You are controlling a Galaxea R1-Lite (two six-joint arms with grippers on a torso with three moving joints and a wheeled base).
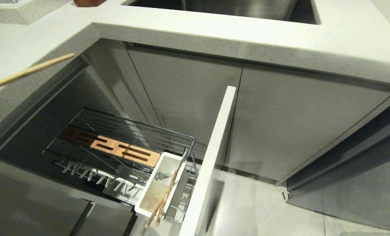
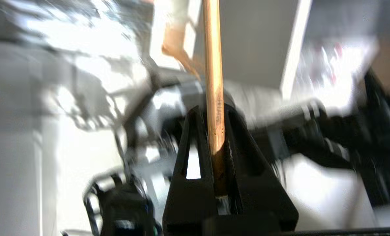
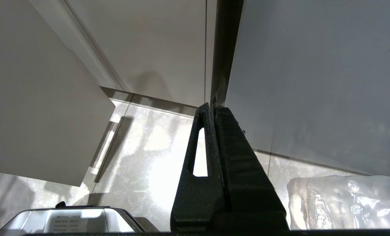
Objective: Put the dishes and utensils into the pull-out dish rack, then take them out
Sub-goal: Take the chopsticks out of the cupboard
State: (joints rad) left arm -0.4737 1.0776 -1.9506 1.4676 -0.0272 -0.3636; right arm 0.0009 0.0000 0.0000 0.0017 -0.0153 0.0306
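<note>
Chopstick wood (image 1: pixel 29 72) crosses the far left of the head view above the pale speckled desk (image 1: pixel 214 32), its long axis slanting from the frame edge up toward the sink side, free tip pointing inward over the open cabinet. In the left wrist view the left pincer (image 2: pixel 216 111) is clamped tight on this stick, which runs straight out from between the black fingers (image 2: pixel 188 157) along the pincer's own axis, its far end leaving the frame; the background there is blurred. Whether one stick or two is held I cannot tell.

Below and ahead of that pincer sits the pull-out dish rack (image 1: pixel 122 131), drawn out of the cabinet, with its slotted wooden strip (image 1: pixel 112 146) lying lengthwise in the wire basket and a prong row (image 1: pixel 99 178) along its near side. At the rack's end, just inside the pale cabinet front (image 1: pixel 211 160), the white utensil caddy (image 1: pixel 152 193) holds two more chopsticks (image 1: pixel 163 200), leaning, their lower ends sticking out past the caddy's near rim and their upper ends resting inside.

Farther right, the right pincer (image 3: pixel 212 106) hangs with its fingers pressed together on nothing, pointing at the floor tiles (image 3: pixel 142 147) beside closed cabinet doors (image 3: pixel 313 82); a clear plastic bag (image 3: pixel 345 203) lies near it.
</note>
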